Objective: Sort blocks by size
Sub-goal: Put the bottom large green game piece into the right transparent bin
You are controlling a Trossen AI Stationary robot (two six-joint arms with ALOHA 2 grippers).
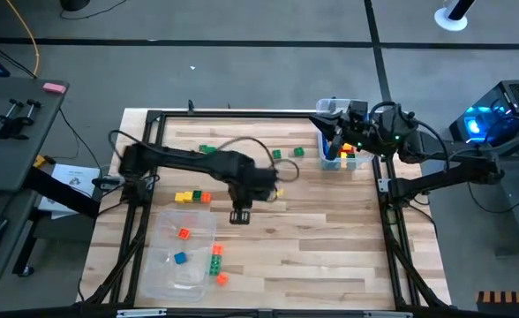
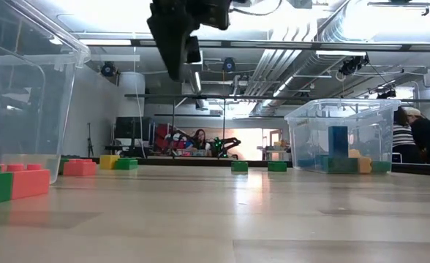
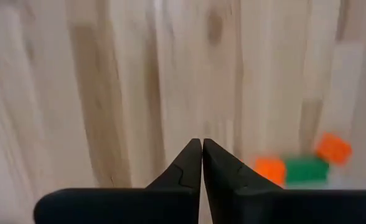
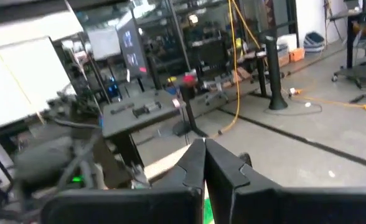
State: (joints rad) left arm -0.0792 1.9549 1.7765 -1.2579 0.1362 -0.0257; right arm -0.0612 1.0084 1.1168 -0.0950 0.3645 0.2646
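- The left gripper [image 3: 201, 144] hangs above bare wood near the middle of the table [image 1: 330, 238], its two dark fingers pressed tip to tip with nothing between them.
- Just past those fingertips, in the left wrist view, an orange block [image 3: 270, 169], a green block [image 3: 306, 170] and another orange one [image 3: 333, 148] lie close together, blurred.
- From overhead, the left gripper sits just beside a yellow-and-orange row of blocks [image 1: 192, 197], with a clear bin [image 1: 167, 265] toward the near left corner holding an orange and a blue piece.
- Two green blocks [image 1: 287, 154] lie loose toward the far edge, and another green one [image 1: 207, 150] farther left.
- The right gripper [image 4: 203, 144] is also closed and empty, held up at the far right corner over a second clear bin [image 1: 330, 162] with blue, yellow and orange blocks in it.
- From table height, a green and pink block [image 2: 10, 183] sit at the near left beside the bin wall, and people can be seen in the room behind.
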